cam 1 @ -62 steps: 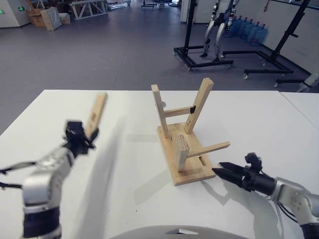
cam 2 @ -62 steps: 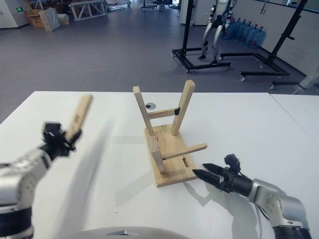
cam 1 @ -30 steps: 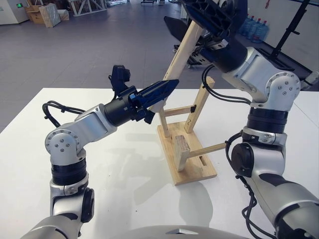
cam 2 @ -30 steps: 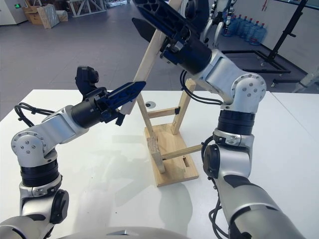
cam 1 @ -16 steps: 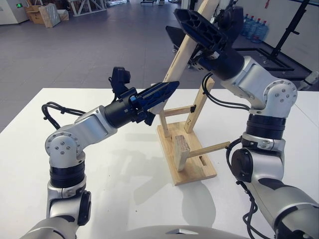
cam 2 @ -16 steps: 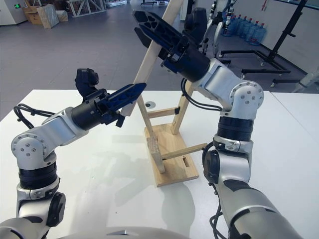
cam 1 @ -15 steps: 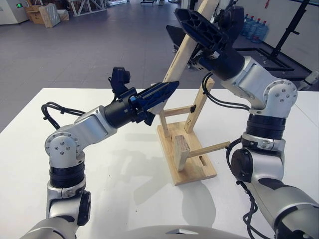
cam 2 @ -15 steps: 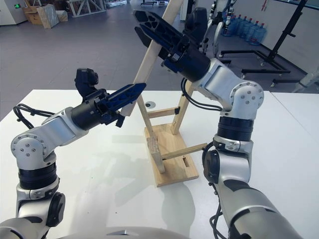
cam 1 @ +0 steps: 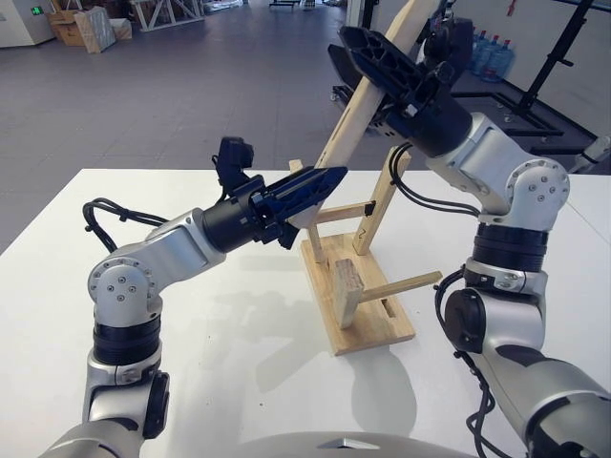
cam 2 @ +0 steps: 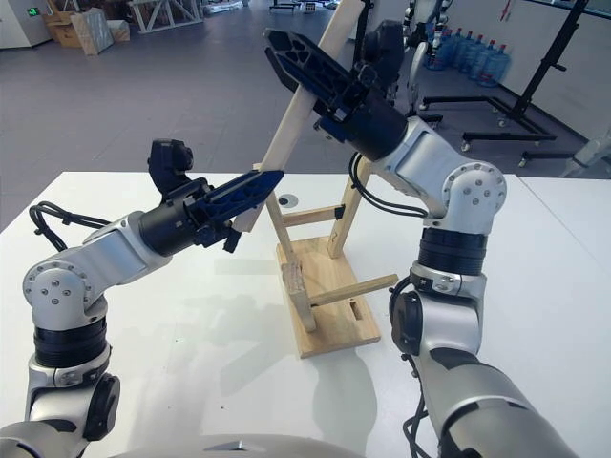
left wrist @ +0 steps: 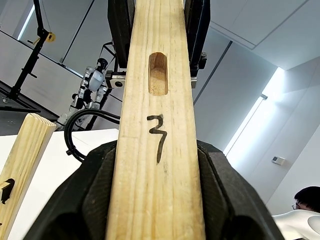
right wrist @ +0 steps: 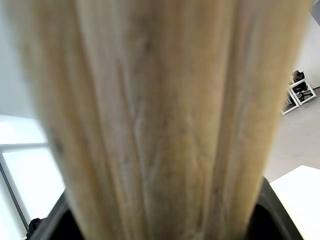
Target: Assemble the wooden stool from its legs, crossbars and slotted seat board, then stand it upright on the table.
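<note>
- The seat board (cam 1: 374, 330) is a flat rectangular slab of pale wood. It lies flat on the smooth white worktop (cam 1: 239, 382), with a narrow slot (cam 1: 390, 307) cut near its right edge.
- Three square-section legs stand up from the seat board. The far left leg (cam 1: 307, 215) and the far right leg (cam 1: 384, 200) lean away from each other. The near leg (cam 1: 347, 291) shows its rough end grain.
- A short crossbar (cam 1: 340, 214) joins the two far legs above the seat board. A second crossbar (cam 1: 412, 282) juts from the near leg toward the board's right side, and its outer end is free.
- The loose leg (cam 1: 349, 122) is a long straight bar of the same pale, smooth wood. It hangs slanted in the air above the far end of the seat board, with its lower end near the top of the far left leg.
- The left gripper (cam 1: 325, 183) has dark, tapered fingers. Its jaws are closed on the lower end of the loose leg, above and to the left of the seat board.
- The right gripper (cam 1: 346, 48) is black and tapered. Its jaws are closed on the upper part of the loose leg, high above the far end of the seat board.
- The left wrist view shows an oval mortise (left wrist: 158, 74) sunk into the flat face of the loose leg, beside a dark pen mark. Rounded black pads press against both long edges.
</note>
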You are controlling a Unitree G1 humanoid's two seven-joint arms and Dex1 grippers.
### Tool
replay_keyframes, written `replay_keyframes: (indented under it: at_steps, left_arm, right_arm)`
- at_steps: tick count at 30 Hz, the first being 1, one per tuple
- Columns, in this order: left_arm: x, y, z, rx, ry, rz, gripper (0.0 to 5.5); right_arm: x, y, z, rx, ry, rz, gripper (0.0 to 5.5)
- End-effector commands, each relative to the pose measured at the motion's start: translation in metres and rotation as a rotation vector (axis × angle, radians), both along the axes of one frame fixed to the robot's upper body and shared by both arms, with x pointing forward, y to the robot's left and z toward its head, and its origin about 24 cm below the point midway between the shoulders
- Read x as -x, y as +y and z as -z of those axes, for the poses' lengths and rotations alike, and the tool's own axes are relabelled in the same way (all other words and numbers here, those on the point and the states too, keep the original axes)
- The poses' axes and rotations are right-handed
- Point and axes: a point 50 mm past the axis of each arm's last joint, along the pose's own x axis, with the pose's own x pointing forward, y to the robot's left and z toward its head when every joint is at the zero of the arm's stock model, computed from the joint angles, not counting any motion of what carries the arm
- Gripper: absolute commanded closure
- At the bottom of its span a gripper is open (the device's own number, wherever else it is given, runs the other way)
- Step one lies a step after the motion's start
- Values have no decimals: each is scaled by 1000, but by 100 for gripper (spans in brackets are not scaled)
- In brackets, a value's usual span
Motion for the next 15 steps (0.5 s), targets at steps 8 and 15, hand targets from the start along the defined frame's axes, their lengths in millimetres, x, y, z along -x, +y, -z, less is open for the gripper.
replay_keyframes:
  at_steps: [8, 15]
  left_arm:
    - [8, -2, -5, -35, -60, 18, 346]
    - [-4, 3, -9, -26, -21, -79, 229]
  right_arm:
    - [4, -5, 13, 119, -41, 117, 346]
    - [-4, -12, 20, 132, -50, 231, 346]
